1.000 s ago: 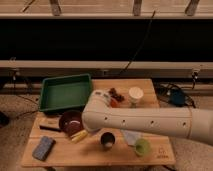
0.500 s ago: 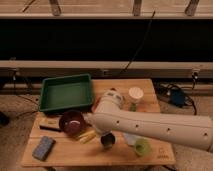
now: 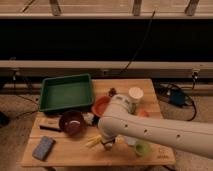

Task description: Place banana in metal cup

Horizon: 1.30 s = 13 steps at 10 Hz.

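Note:
The banana (image 3: 93, 142) is a slim yellow piece sticking out to the left from under the end of my arm, near the table's front edge. My gripper (image 3: 105, 143) points down there, mostly hidden by the white wrist, and is just opening at the banana's right end. The metal cup (image 3: 108, 146) shows only as a dark bit right below the gripper; the rest is hidden by my arm.
A green tray (image 3: 66, 92) sits at the back left, with a dark bowl (image 3: 71, 122) in front of it. An orange bowl (image 3: 101, 105), a white cup (image 3: 135, 94), a light green cup (image 3: 142, 148) and a blue sponge (image 3: 43, 148) are also on the wooden table (image 3: 65, 156).
The banana has moved right and a little forward with my gripper, from beside the dark bowl to the metal cup. My arm has swung across the table.

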Motion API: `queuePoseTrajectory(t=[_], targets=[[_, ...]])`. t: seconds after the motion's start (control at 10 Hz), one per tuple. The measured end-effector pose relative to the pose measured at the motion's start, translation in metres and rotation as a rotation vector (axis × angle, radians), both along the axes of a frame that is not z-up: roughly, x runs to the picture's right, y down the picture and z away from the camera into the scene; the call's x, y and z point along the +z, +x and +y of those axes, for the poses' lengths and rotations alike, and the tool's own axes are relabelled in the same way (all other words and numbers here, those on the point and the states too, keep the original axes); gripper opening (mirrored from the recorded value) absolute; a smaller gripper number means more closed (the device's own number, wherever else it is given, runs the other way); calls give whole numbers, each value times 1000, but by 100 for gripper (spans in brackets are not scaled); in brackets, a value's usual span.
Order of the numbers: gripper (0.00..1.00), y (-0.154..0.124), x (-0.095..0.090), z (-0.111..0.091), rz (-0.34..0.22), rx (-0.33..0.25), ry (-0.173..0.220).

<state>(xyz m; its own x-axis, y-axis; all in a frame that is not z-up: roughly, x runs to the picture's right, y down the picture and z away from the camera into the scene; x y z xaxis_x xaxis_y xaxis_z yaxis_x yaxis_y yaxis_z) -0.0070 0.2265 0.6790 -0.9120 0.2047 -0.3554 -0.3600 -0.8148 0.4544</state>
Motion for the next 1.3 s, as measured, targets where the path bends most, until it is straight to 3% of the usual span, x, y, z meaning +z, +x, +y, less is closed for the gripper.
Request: queuePoseTrajectory(t=[0.5,0.6,0.9,1.3], targets=[[71,30,10,7,41,18,-44],[77,34,12,6,47,21,-47],[80,35,15,1,45,28,-51],[80,35,5,-40,20,59,-49]])
